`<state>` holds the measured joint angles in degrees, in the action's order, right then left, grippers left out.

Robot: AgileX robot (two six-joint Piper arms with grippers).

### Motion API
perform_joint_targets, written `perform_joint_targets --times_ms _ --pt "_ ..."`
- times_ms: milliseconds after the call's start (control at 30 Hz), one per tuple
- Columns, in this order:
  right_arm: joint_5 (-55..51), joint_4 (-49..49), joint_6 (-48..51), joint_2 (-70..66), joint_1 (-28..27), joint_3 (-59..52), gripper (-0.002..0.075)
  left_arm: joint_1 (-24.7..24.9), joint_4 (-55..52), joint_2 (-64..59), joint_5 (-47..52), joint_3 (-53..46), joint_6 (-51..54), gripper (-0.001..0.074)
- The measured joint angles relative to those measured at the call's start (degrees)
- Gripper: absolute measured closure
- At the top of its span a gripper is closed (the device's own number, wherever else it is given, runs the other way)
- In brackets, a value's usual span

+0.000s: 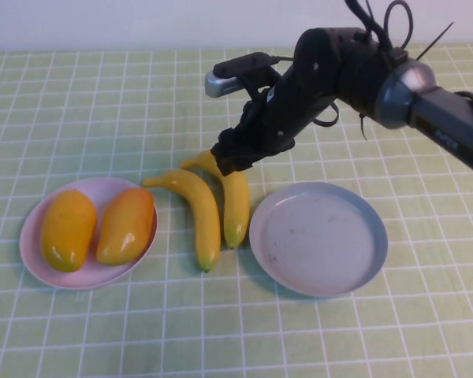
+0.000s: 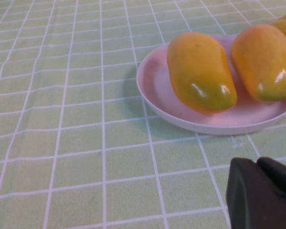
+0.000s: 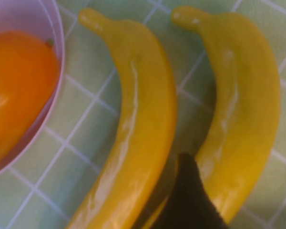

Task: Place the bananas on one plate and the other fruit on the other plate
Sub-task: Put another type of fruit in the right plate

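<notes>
Two bananas lie side by side on the cloth between the plates, the left banana (image 1: 199, 211) and the right banana (image 1: 236, 206). My right gripper (image 1: 225, 162) is low over the far end of the right banana and open. In the right wrist view one dark finger (image 3: 188, 200) sits between the left banana (image 3: 138, 129) and the right banana (image 3: 243, 105); the other finger is out of view. Two mango-like fruits (image 1: 67, 228) (image 1: 126, 226) lie on the pink plate (image 1: 31, 253). The grey-blue plate (image 1: 355, 268) holds nothing. My left gripper (image 2: 257, 164) is shut and empty, near the pink plate (image 2: 155, 90).
A green checked cloth (image 1: 102, 118) covers the whole table. The right arm (image 1: 363, 71) reaches in from the back right, above the cloth behind the grey-blue plate. The left arm does not show in the high view.
</notes>
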<state>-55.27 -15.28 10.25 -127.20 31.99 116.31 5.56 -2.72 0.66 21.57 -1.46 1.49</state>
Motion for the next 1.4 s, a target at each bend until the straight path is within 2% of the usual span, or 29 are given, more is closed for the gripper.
perform_joint_targets --times_ms 200,367,533,667,933,1100,1267,1400 --pt "-0.13 0.37 0.0 -7.45 0.0 8.04 0.0299 0.0 -0.11 0.0 0.0 0.0 0.0 0.0739" --pt "-0.13 2.91 -1.0 -10.7 0.0 9.89 0.0302 0.0 -0.11 0.0 0.0 0.0 0.0 0.0739" --pt "0.12 3.89 -1.2 -11.46 0.0 10.28 0.0354 0.0 -0.11 0.0 0.0 0.0 0.0 0.0739" --pt "0.33 3.89 -1.2 -11.46 0.1 10.28 0.0405 0.0 -0.11 0.0 0.0 0.0 0.0 0.0739" --pt "0.62 3.51 -1.69 -8.63 0.1 11.42 0.0406 0.0 -0.11 0.0 0.0 0.0 0.0 0.0739" --pt "-6.49 7.03 -4.85 -0.45 0.1 11.95 0.0406 0.0 -0.11 0.0 0.0 0.0 0.0 0.0739" --pt "-13.87 12.1 -7.51 8.56 -0.02 5.45 0.0406 0.0 -0.11 0.0 0.0 0.0 0.0 0.0739" --pt "-11.21 13.38 -10.82 16.32 -1.35 -7.18 0.0406 0.0 -0.11 0.0 0.0 0.0 0.0 0.0739"
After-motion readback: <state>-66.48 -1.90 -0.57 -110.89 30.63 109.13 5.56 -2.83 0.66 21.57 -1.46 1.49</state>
